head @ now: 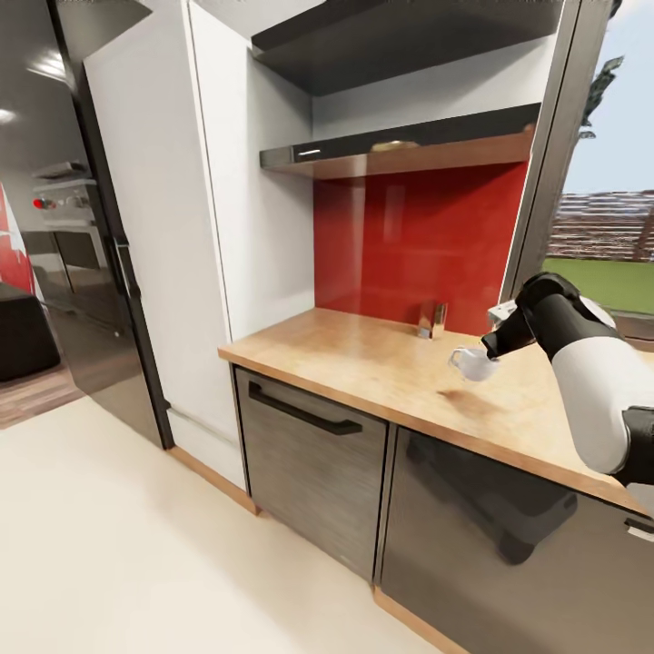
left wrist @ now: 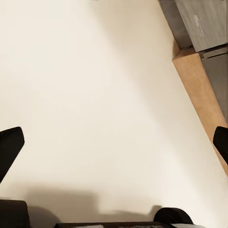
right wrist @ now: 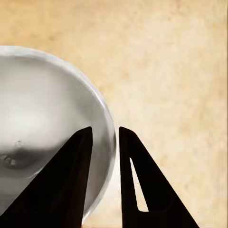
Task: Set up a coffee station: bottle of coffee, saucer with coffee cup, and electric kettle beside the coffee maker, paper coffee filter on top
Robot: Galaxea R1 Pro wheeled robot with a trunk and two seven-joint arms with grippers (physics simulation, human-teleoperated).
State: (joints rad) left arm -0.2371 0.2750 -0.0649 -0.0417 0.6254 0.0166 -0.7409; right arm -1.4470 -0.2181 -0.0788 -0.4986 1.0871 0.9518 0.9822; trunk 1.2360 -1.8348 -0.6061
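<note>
Holding the coffee cup (head: 472,362) just above the kitchen counter (head: 381,363), the right tool (head: 495,345) pinching its rim: one dark tapered finger (right wrist: 66,180) inside the bowl, the other (right wrist: 142,185) outside against the thin wall. Cup (right wrist: 42,128) small, white, glossy, round-mouthed, with a smooth pale interior; hanging over the worktop with a faint shadow on the wood below. Worktop light beige, wood-look, mottled grain, matte, with a squared front edge; beneath it a brushed grey drawer front with a long black bar handle (head: 304,409) and a glossy dark cabinet door (head: 509,536) mirroring the arm. Behind, a glossy red backsplash (head: 418,245) and a small metallic fitting (head: 431,320) at its foot. Left tool (left wrist: 114,142) spread wide, its black fingertips (left wrist: 9,149) at opposite edges of the wrist view, over plain cream floor (left wrist: 95,95) near the cabinet plinth.
</note>
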